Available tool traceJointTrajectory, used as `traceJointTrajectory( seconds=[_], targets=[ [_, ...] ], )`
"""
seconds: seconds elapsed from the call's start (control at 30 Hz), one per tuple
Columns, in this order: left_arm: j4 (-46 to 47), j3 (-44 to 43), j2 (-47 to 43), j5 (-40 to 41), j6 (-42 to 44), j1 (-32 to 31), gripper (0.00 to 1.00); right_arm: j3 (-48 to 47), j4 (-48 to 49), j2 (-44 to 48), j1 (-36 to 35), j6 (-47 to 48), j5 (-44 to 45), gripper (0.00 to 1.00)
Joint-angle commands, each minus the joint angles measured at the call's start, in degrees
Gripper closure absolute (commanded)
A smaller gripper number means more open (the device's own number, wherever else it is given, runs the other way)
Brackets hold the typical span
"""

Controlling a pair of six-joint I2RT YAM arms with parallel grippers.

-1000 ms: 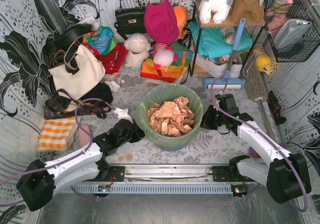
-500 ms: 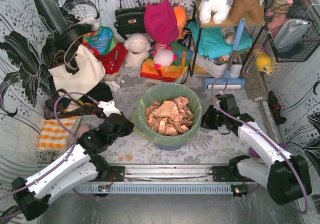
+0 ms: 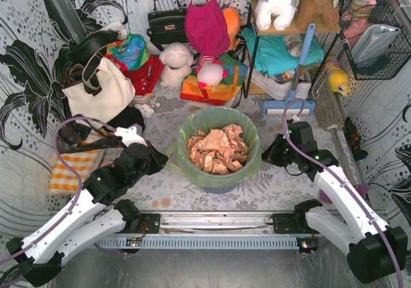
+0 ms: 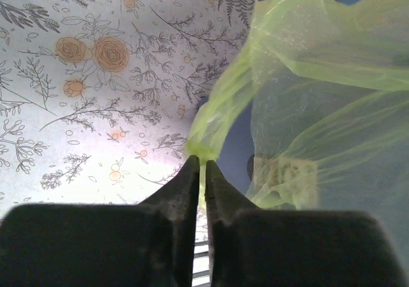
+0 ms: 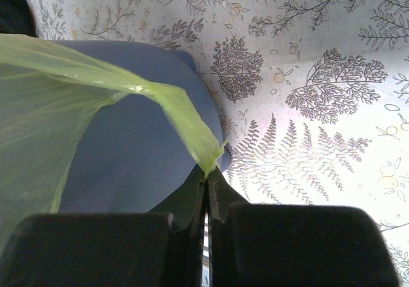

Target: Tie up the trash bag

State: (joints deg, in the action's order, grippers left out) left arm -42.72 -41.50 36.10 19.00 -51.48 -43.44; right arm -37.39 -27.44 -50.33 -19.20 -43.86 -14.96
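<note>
Trash bag (image 3: pixel 185 139) lines the blue-grey bin (image 3: pixel 221 185) at the centre of the table. Its mouth is open and crumpled brown paper (image 3: pixel 217 150) lies inside.

Left gripper (image 4: pixel 199 163) is at the bin's 9 o'clock, jaws clenched on a stretched flap of the bag's rim film.

Right gripper (image 5: pixel 206 172) is at the bin's 3 o'clock, jaws clenched on a drawn-out corner of the same rim, with the film pulled taut over the bin wall.

Cream tote bag (image 3: pixel 103 94) stands well apart, at 10 o'clock from the bin.
</note>
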Motion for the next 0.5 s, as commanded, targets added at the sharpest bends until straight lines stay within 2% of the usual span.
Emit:
traceJointTrajectory(
  seconds=[0.0,0.13,0.23,0.33,0.47],
  targets=[
    [2.52,2.07,0.38,1.52,-0.44,0.21,0.79,-0.13,-1.02,-0.53,0.1,0.48,1.01,1.0],
    [8.23,5.12,1.79,-0.59,-0.11,0.24,0.58,0.04,0.2,-1.05,0.14,0.1,0.21,1.0],
    [12.56,6.98,2.77,-2.97,0.7,0.2,0.47,-0.04,0.45,-1.16,0.13,0.11,0.11,1.0],
    [15.75,8.73,4.26,-5.32,1.87,0.2,0.42,-0.05,0.35,-1.33,0.13,0.19,-0.06,1.0],
    [18.54,11.68,7.0,-5.94,1.29,0.2,0.41,-0.14,0.39,-1.34,0.13,0.17,-0.02,1.0]
  ],
)
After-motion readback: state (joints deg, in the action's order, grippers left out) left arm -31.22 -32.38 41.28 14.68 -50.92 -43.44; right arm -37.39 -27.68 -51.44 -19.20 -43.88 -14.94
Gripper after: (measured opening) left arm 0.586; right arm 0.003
